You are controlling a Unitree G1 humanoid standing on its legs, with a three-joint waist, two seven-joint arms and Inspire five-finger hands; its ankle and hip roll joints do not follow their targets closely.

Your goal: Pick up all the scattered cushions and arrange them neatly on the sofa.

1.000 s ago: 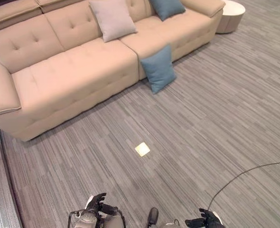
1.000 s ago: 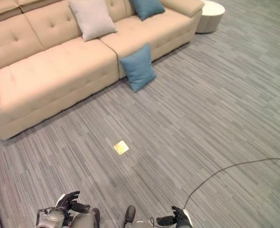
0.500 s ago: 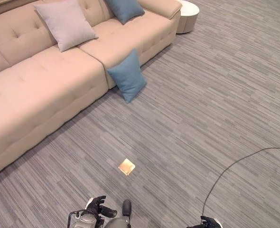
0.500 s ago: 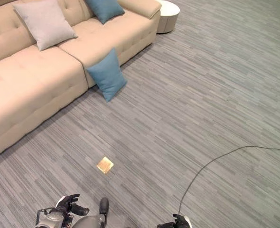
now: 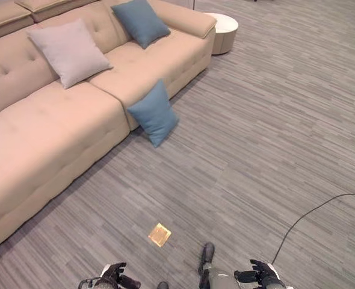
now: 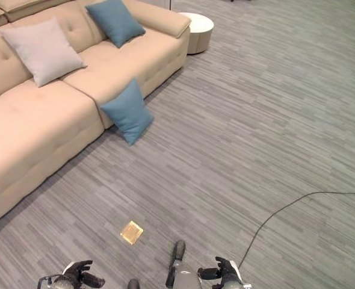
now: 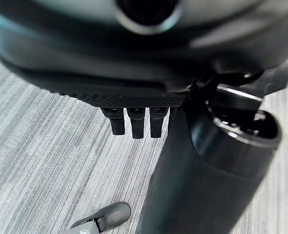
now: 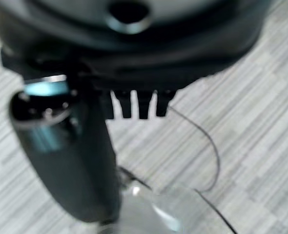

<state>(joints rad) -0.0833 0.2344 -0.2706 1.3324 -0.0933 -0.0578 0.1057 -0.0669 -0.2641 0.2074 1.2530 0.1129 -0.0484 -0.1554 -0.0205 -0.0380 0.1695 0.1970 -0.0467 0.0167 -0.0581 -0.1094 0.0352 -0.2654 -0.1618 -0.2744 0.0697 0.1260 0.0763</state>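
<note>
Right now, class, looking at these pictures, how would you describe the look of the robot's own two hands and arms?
The left hand and the right hand are dark, almost black, each with a row of blocky fingers and a thicker thumb. Each hand sits on a rounded silver-grey forearm.

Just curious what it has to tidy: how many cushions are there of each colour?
Blue cushions: 2, one on the sofa, one on the floor leaning against the sofa front
Beige cushions: 1, on the sofa seat
Total: 3
</note>
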